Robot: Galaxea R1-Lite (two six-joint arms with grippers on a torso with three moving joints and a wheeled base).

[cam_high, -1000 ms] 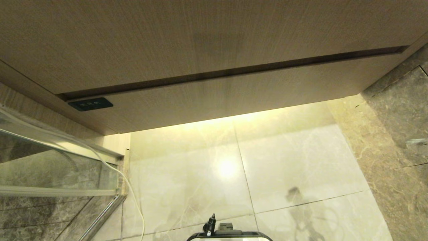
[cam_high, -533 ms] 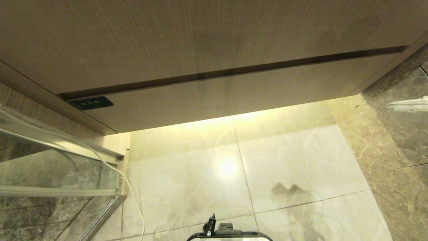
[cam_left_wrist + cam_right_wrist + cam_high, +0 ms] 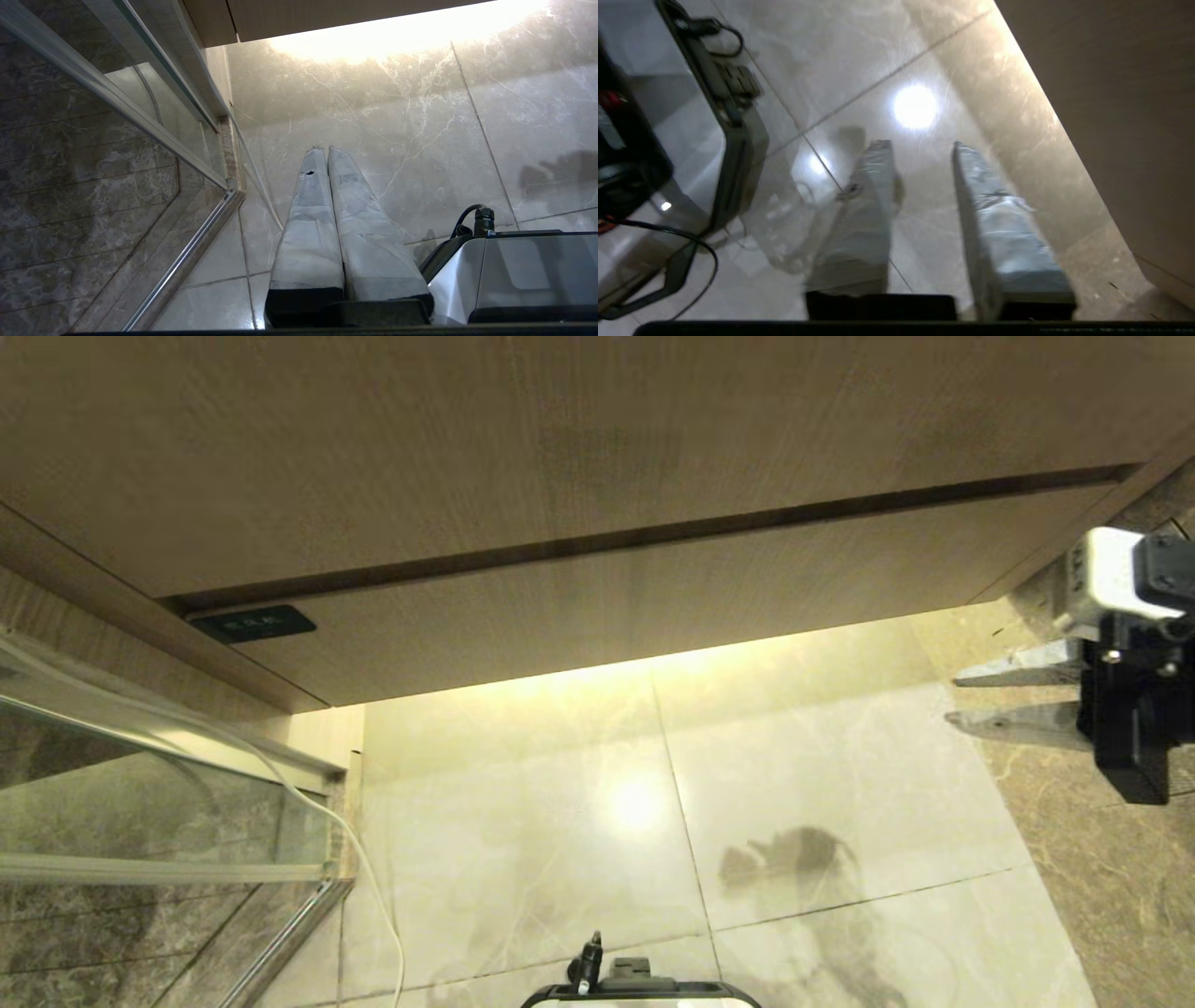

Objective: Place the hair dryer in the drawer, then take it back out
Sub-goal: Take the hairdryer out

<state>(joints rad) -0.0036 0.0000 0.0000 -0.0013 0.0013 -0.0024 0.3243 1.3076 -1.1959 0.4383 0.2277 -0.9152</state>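
Two grippers empty, my right gripper parted beside the shut drawer, my left gripper closed above the floor.

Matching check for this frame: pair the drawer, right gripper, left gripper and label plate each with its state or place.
Things:
1. drawer
2. right gripper
3. left gripper
4. label plate

States or places:
A. jaws apart, empty, at the head view's right edge
B. fingers pressed together, pointing at the floor
C. closed, front flush
D. dark, at the drawer front's left end

Pairs: 1-C, 2-A, 3-B, 4-D
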